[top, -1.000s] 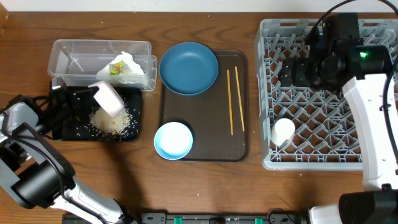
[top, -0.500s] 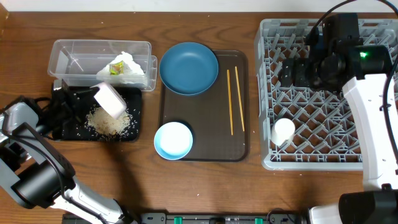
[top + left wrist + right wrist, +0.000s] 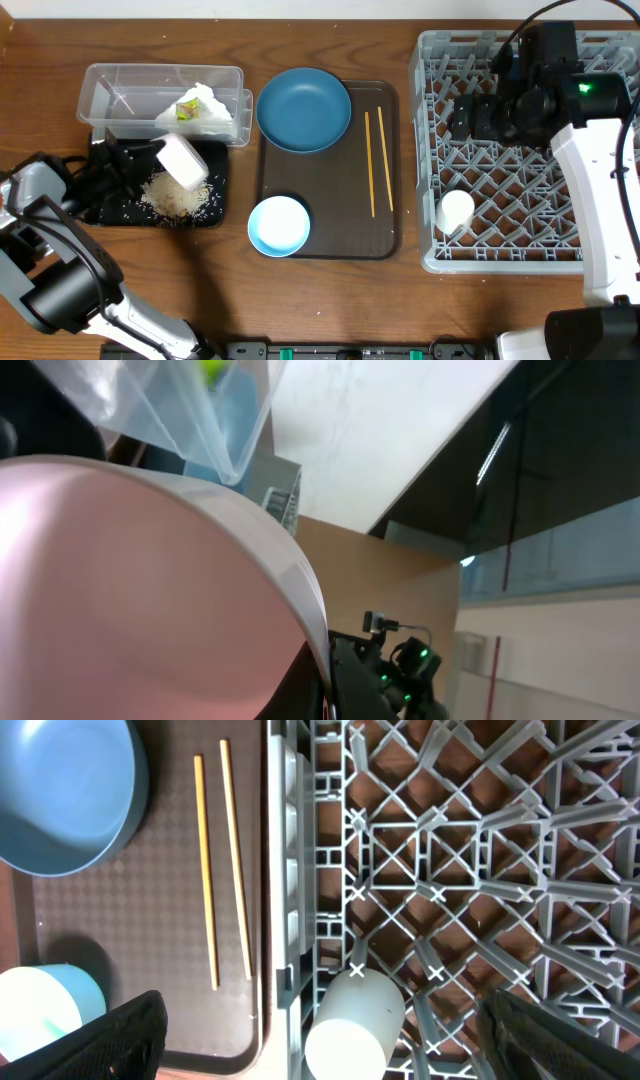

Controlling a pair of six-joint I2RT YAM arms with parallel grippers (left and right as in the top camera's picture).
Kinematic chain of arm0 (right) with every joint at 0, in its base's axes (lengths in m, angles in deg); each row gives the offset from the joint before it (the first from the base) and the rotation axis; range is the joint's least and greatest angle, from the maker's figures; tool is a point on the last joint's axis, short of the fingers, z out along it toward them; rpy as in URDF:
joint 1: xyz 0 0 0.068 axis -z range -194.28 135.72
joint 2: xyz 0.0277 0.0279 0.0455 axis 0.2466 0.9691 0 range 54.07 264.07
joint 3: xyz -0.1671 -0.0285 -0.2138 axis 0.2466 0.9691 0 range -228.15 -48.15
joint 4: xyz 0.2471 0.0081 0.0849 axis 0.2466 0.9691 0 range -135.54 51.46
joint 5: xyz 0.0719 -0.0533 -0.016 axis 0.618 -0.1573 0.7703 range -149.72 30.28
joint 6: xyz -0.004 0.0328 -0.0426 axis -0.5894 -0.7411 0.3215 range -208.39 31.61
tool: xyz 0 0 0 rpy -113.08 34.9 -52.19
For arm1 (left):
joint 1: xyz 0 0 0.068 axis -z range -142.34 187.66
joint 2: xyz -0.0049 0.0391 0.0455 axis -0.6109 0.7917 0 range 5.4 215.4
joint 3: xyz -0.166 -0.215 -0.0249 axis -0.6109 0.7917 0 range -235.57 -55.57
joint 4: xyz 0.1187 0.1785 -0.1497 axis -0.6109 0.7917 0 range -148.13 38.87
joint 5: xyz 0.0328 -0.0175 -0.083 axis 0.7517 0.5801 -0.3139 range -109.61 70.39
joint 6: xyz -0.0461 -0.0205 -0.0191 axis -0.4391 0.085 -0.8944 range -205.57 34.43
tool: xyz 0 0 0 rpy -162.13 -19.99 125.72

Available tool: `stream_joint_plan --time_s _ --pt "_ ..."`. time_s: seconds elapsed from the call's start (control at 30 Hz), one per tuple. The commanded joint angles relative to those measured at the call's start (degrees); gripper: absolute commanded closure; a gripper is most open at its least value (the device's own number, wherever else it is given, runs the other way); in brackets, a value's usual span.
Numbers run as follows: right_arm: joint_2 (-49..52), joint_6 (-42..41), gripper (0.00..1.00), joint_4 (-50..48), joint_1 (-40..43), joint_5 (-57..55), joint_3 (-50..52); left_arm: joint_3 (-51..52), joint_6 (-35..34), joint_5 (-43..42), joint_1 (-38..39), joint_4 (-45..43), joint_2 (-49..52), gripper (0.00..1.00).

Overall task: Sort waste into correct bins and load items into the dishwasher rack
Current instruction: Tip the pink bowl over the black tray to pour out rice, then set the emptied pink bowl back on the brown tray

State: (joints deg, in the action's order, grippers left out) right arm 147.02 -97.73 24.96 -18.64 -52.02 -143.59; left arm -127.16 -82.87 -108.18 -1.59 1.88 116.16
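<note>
Your left hand [image 3: 152, 155] is clamped on the tilted white bowl [image 3: 182, 160] over the black tray [image 3: 220, 175] — the rack [image 3: 425, 160] sits far to that tray's right.

No readable text, label, brand or number shows anywhere.

The square plastic lattice rack [image 3: 500, 200] is grey; the large round bowl [image 3: 304, 108] dark blue; the rectangular serving tray [image 3: 335, 190] dark brown.

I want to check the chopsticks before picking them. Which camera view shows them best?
Right wrist: both chopsticks appear whole and large. Overhead shows them whole but thin. Left wrist does not show them.
</note>
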Motion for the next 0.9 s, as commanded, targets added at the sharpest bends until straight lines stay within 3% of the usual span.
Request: stream_joint_plan --time_s 0.0,0.2,0.33,0.7,0.87 --pt "-0.02 0.85 0.03 -0.02 0.17 -0.20 -0.46 -0.22 3.30 -1.11 2.08 0.35 -5.03 0.94" --pt "-0.02 0.85 0.03 -0.07 0.17 -0.20 -0.46 -1.18 3.26 6.60 8.59 -1.55 -13.92 0.94" --pt "-0.02 0.85 0.04 -0.20 0.17 -0.17 -0.46 -1.18 3.19 16.65 18.25 -3.37 -20.74 0.94" --pt "-0.02 0.85 0.04 -0.39 0.17 -0.20 -0.46 -1.18 -7.72 58.82 56.72 -13.62 -24.20 0.94" --pt "-0.02 0.85 0.03 -0.42 0.17 -0.17 -0.46 -1.11 -8.63 75.60 70.82 -15.54 -22.21 0.94"
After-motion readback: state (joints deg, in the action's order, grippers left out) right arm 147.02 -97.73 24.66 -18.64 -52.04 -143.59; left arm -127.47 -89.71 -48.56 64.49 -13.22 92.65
